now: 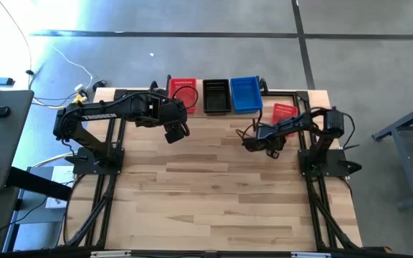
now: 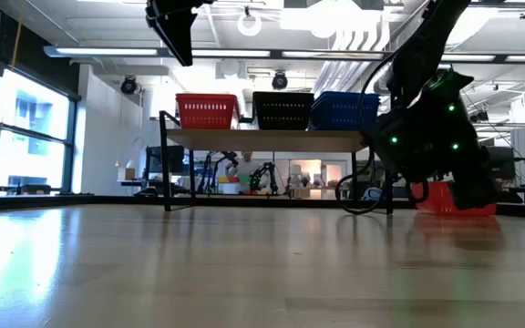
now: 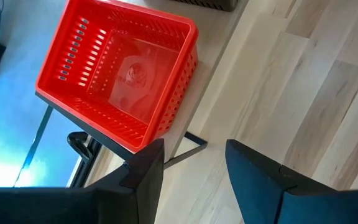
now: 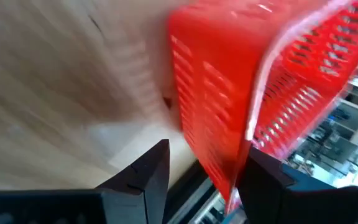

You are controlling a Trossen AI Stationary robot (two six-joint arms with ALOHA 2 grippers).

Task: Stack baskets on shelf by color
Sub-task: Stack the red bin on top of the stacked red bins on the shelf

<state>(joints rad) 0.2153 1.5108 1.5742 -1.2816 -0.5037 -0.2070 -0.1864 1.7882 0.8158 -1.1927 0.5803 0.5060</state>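
- Red, black and blue baskets sit in a row on the shelf (image 1: 264,94) at the far edge of the surface (image 1: 214,193): the red basket (image 1: 183,91) at the left end, the black basket (image 1: 216,95) in the middle, the blue basket (image 1: 246,94) on the right.
- One loose red basket (image 1: 285,112) stands upright on the surface beside the shelf's right end, apparently waiting to join its colour.
- The right tool (image 4: 201,165) sits low against it, fingers apart, one of them seemingly inside the rim: judged an approach to grasp, not yet clamped.
- The left tool (image 3: 194,168) hangs raised near the shelved red basket, fingers apart and empty, probably standing clear.
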